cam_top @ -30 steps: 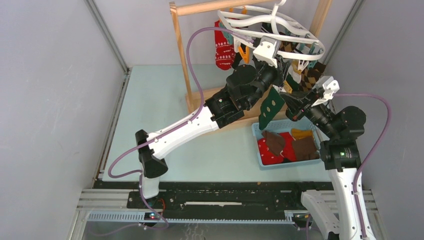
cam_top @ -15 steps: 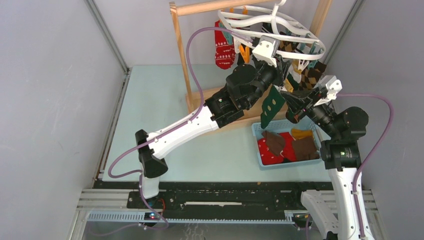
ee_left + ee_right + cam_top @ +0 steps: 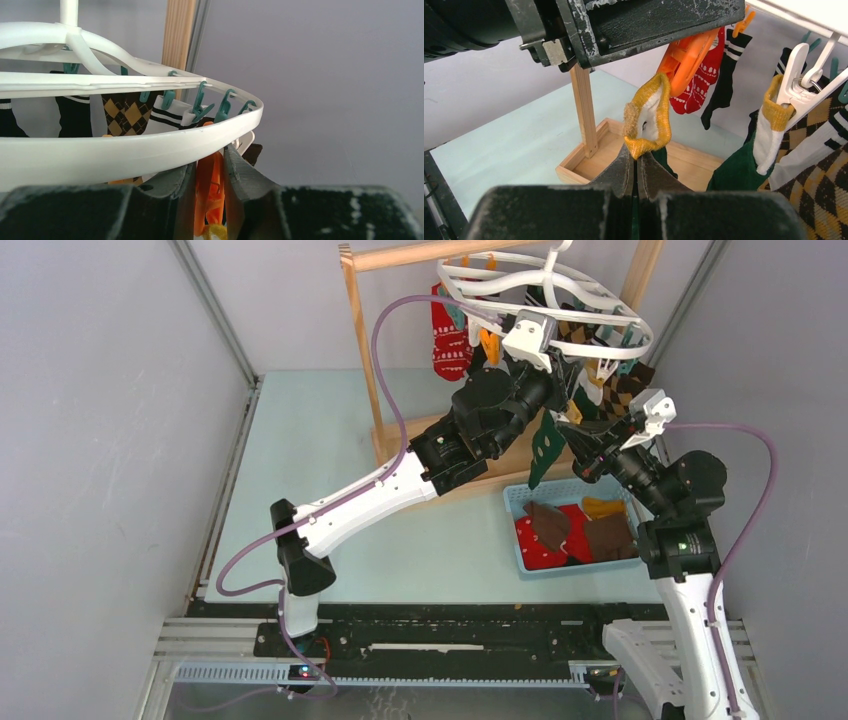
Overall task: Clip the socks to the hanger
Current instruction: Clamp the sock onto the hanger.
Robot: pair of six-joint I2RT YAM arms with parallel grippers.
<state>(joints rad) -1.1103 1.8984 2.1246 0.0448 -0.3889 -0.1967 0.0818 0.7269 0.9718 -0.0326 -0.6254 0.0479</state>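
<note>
Under the rim of the white hanger (image 3: 125, 150), my left end effector (image 3: 210, 172) was squeezed shut on an orange clip (image 3: 210, 192). My right end effector (image 3: 635, 157) was pinched tight on the green sock (image 3: 545, 445), right at the bottom of its yellow cuff (image 3: 646, 117). The cuff sat up by the clip's tip, but I could not tell if it was inside. The sock looked soft, light and floppy, so I guessed it would bend and slip easily. The thick cuff seemed the best place to hold. More socks lay in the blue basket (image 3: 512, 502) on the counter (image 3: 330, 440).
</note>
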